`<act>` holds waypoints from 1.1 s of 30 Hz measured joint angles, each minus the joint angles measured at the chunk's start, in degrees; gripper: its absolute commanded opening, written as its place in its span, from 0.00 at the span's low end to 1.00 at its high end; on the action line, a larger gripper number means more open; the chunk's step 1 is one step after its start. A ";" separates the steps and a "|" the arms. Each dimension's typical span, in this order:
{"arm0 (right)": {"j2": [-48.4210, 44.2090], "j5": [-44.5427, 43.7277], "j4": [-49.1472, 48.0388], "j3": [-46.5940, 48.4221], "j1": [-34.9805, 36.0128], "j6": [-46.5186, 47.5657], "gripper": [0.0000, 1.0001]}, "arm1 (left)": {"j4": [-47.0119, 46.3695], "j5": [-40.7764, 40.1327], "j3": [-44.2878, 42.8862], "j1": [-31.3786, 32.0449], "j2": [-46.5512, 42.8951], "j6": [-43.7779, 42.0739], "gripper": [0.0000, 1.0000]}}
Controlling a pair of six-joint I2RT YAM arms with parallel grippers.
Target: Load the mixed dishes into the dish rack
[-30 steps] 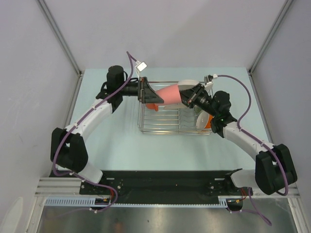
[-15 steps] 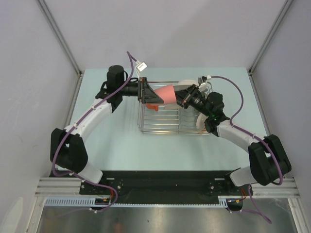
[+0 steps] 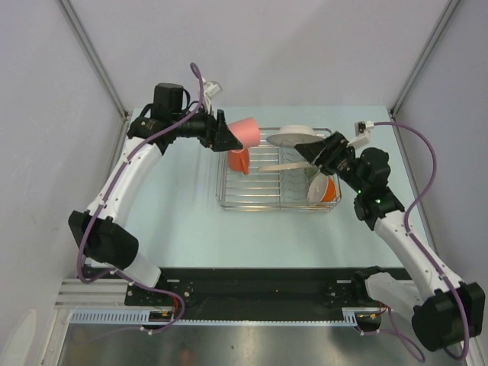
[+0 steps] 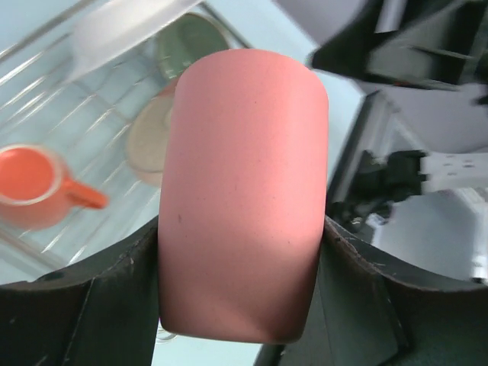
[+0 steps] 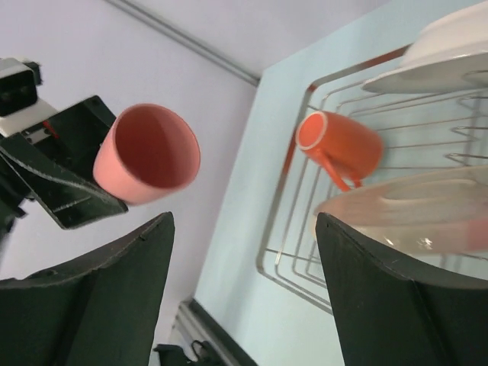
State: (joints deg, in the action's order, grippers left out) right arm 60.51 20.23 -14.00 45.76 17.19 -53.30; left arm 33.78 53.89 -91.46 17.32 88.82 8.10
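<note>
One pink tumbler (image 4: 240, 206) gripped between left jaws — right jaws spread wide.

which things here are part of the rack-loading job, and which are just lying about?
Job: tumbler in left fingers; rack; inside it orange cup, white plate, green bowl, mug.
Not job: table, walls. No loose extras visible.

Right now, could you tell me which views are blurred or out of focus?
Top external view: evenly lit, sharp, dish rack wires distinct. Left wrist view: pink tumbler crisp, the rack behind it soft. Right wrist view: orange cup and the pale plate below it look smeared.
</note>
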 measured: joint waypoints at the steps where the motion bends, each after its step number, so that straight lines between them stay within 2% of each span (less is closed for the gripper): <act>1: -1.97 -1.44 2.73 0.00 -0.11 2.01 0.80 | 3.82 -2.95 -2.43 0.20 0.48 -2.95 0.00; 4: -7.96 -5.79 9.51 0.00 -0.17 6.80 0.80 | 10.91 -11.37 -6.23 0.98 2.64 -9.40 0.00; 8: -13.97 -10.27 14.16 0.00 -0.35 10.86 0.79 | 16.87 -22.95 -5.44 3.19 6.73 -15.15 0.00; 14: -15.37 -13.42 18.38 0.00 -0.70 13.64 0.79 | 20.94 -35.65 -2.32 8.00 11.72 -20.46 0.00; 25: -15.78 -15.13 22.05 0.00 -0.81 15.67 0.78 | 21.59 -52.35 -3.08 15.17 17.09 -26.73 0.00; 30: -16.70 -15.80 23.63 0.00 -0.81 16.17 0.78 | 22.27 -56.04 -4.22 17.75 21.90 -28.74 0.01; 32: -17.05 -16.06 23.67 0.00 -0.81 16.50 0.78 | 22.51 -57.05 -4.24 18.27 22.75 -29.40 0.04; 33: -17.18 -16.17 23.69 0.00 -0.81 16.63 0.78 | 22.58 -57.42 -4.24 18.43 22.97 -29.68 0.13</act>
State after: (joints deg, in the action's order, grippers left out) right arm 43.33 4.05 9.69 45.76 16.38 -36.67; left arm 56.36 -3.53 -95.70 35.75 111.79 -21.58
